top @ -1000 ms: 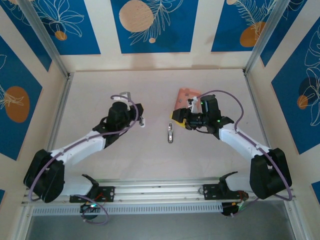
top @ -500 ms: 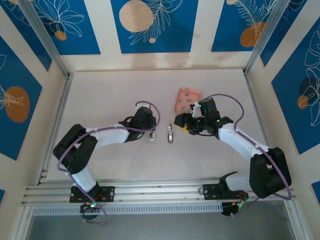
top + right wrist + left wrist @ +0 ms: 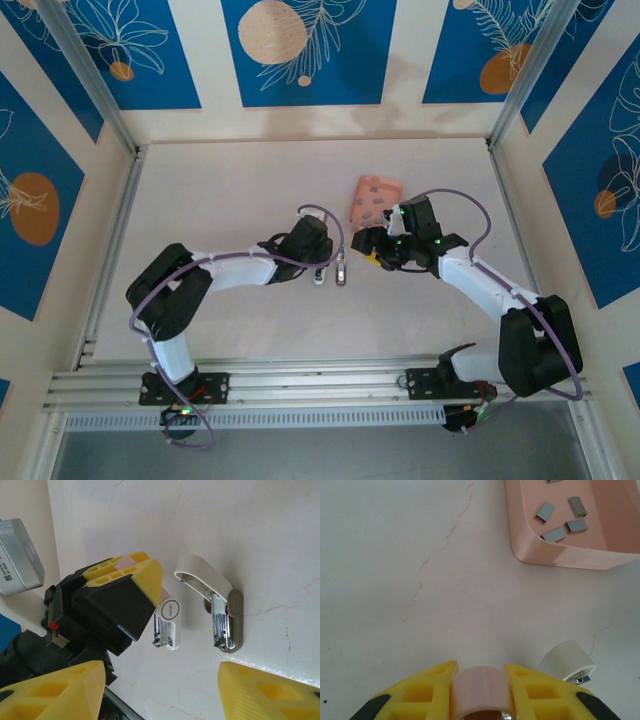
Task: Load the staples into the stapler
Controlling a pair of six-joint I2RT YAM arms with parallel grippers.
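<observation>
Clamping the small white stapler (image 3: 167,620) in my L claw (image 3: 480,672), just beside the open stapler (image 3: 222,610), I risked knocking it askew. R claw (image 3: 161,677) gaped wide, empty. Staples (image 3: 576,526) lay loose in the pink tray (image 3: 560,557): tiny, likely to slip my fat foam fingers.

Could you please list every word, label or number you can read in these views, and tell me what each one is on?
Dark printed word on the small white stapler gripped by the left hand: too small to read.
Print on the edge of the grey box: blurred, unreadable.
The pink tray, staples and open stapler: no text visible.
</observation>
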